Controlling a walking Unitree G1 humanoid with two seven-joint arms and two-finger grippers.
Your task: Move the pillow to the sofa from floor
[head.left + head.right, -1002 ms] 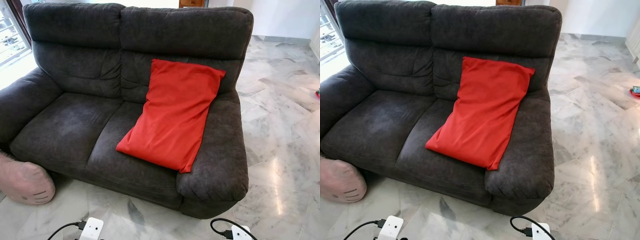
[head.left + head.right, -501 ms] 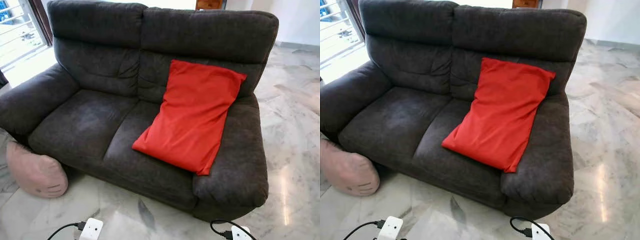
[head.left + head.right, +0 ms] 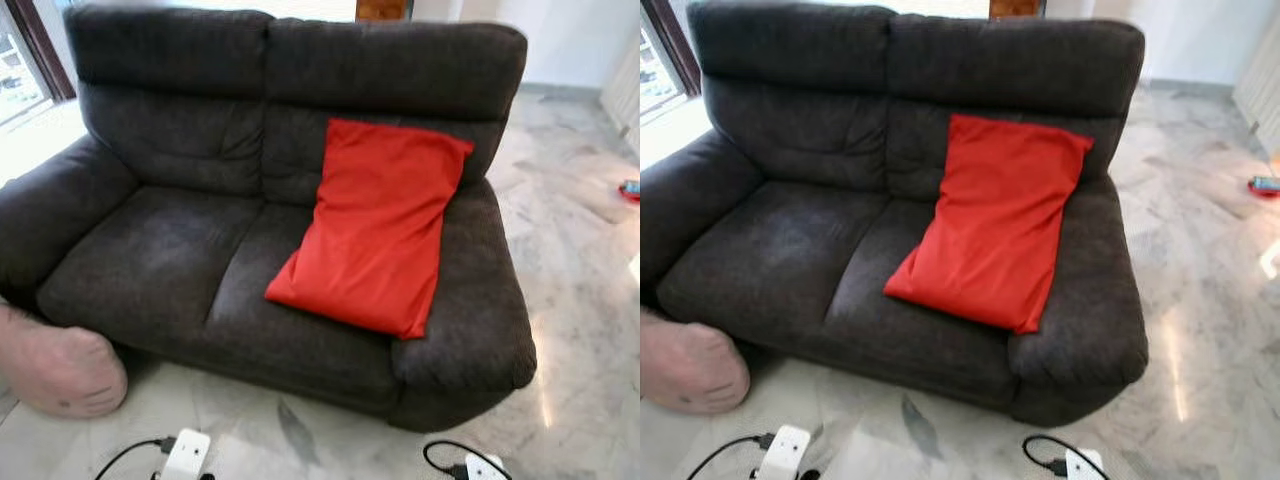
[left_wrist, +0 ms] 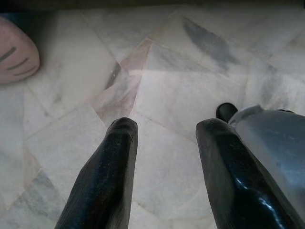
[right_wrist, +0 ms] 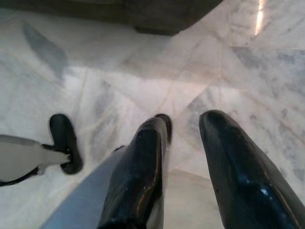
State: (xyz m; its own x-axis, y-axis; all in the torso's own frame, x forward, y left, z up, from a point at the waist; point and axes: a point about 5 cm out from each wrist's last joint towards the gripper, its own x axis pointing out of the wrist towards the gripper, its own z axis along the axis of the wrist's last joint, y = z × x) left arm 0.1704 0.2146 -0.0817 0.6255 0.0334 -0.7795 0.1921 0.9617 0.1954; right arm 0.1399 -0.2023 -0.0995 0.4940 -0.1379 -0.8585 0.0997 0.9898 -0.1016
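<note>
You have a red pillow [image 3: 376, 227] already on the sofa [image 3: 160, 245], lying over the right-hand seat with its upper end propped against the backrest and its lower end spilling toward the seat's front edge, one side riding up on the right armrest. Its long axis runs from the backrest down to the front of the seat, tilted so the top leans toward the armrest and the bottom corner points in toward the seam between the two cushions. That slant looks like the result of being set down against the backrest and left to settle, so it rests on three surfaces at once and seems stable. On the marble floor [image 3: 580, 300], touching or just beside the sofa's left front corner, sits a pink cushion [image 3: 58, 368] with dark stitched marks; if that is the one your task means, it is not yet moved. Both arms hang low, pointing at the floor. The left gripper [image 4: 164, 157] has its fingers parted with bare marble showing between them, holding nothing, and the pink cushion lies off to one side in its view. The right gripper [image 5: 188, 157] is likewise parted and empty above the floor. Judging by this, you are either finished with the red pillow or standing ready to turn toward the pink one.
</note>
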